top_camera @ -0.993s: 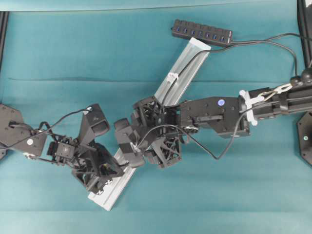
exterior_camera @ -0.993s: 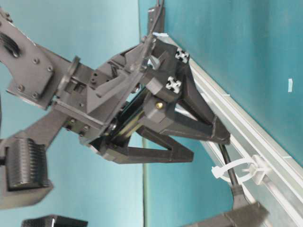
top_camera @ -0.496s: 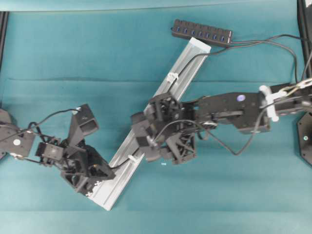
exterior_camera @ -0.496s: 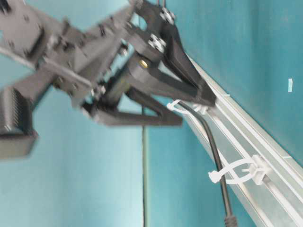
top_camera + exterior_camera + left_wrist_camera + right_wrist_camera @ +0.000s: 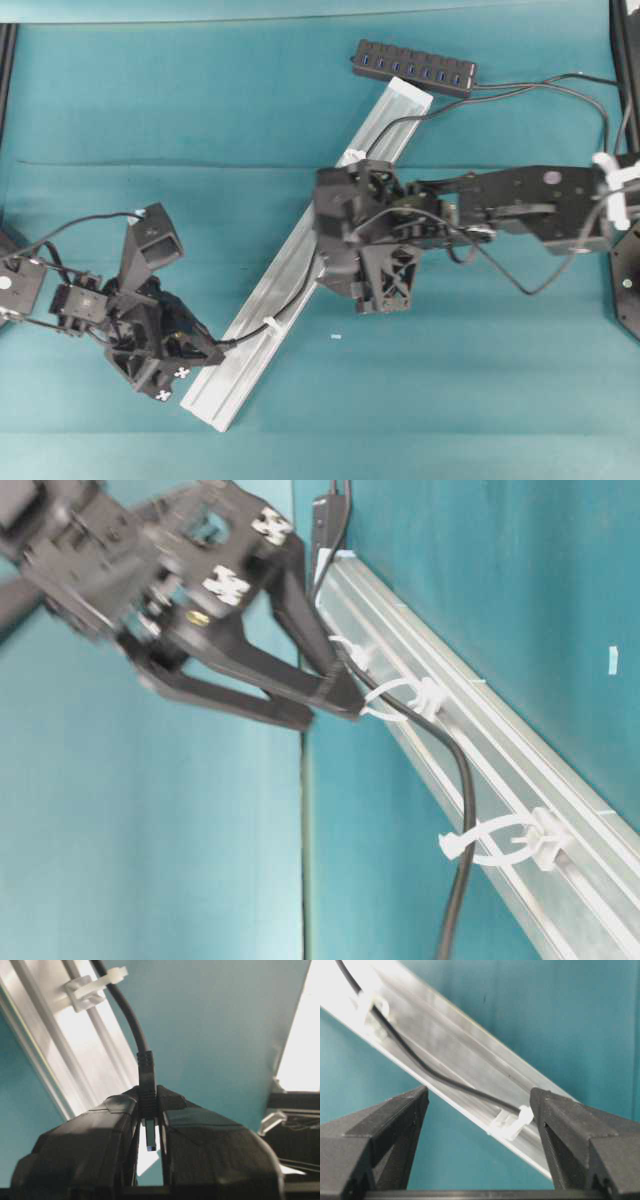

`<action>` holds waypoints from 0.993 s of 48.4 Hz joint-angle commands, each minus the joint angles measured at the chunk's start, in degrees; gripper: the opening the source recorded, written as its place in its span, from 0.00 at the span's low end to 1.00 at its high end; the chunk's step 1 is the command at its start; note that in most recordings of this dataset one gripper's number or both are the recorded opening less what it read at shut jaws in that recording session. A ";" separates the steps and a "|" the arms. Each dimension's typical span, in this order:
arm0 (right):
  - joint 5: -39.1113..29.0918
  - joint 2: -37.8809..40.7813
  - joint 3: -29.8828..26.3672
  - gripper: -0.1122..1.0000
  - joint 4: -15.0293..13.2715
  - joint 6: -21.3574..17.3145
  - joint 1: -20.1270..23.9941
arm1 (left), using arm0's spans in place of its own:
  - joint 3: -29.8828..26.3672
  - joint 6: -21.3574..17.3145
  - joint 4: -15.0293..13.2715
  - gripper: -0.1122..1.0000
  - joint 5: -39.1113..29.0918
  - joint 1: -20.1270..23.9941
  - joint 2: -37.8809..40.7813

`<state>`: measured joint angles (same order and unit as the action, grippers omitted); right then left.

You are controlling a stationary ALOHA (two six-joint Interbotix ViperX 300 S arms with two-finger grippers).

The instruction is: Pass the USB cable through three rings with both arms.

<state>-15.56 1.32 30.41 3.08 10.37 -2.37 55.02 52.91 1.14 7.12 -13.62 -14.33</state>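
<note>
The USB cable [image 5: 296, 304] runs from the black hub [image 5: 415, 64] down the silver rail [image 5: 392, 122]. It threads the lowest ring [image 5: 270, 327] and ends in my left gripper [image 5: 212, 350], which is shut on the plug just off the rail's left side. In the left wrist view the metal-tipped plug [image 5: 150, 1136] sits pinched in the left gripper [image 5: 148, 1104], below a ring [image 5: 92, 987]. My right gripper [image 5: 326, 236] hovers open over the rail's middle, holding nothing. The right wrist view shows the right gripper [image 5: 479, 1094] straddling the cable [image 5: 440, 1076] and one ring [image 5: 516, 1120], [image 5: 370, 1007]. The lowest ring [image 5: 352, 157] shows beside it.
The rail lies diagonally on a teal cloth [image 5: 200, 130]. From table level, the open right gripper [image 5: 322, 710] hangs beside the middle ring [image 5: 425, 695], with the near ring [image 5: 530, 840] lower down. The hub's own black wires [image 5: 590, 95] loop at the back right.
My right gripper has slid up the rail from the lower end to the middle, staying open. My left gripper has drawn back to the left with the plug, pulling cable through the lowest ring.
</note>
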 commanded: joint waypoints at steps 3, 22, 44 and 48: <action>2.29 -1.85 1.58 0.87 0.00 -2.37 0.00 | -0.79 -0.35 0.18 0.19 -0.53 -0.44 -5.62; 5.45 -5.27 5.62 0.87 0.18 -15.64 0.70 | -2.29 -0.70 0.18 0.19 -4.92 -0.44 -6.33; 8.88 -6.77 8.44 0.87 -0.26 -16.17 1.76 | -2.02 -1.14 0.35 0.19 -5.01 -0.44 -8.17; 10.99 -7.56 9.84 0.87 -0.26 -15.73 1.93 | -1.93 -1.93 0.18 0.19 -5.01 -0.44 -9.40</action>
<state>-6.59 -5.27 39.64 2.99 -5.63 -0.70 54.14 51.59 1.14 1.85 -13.62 -19.51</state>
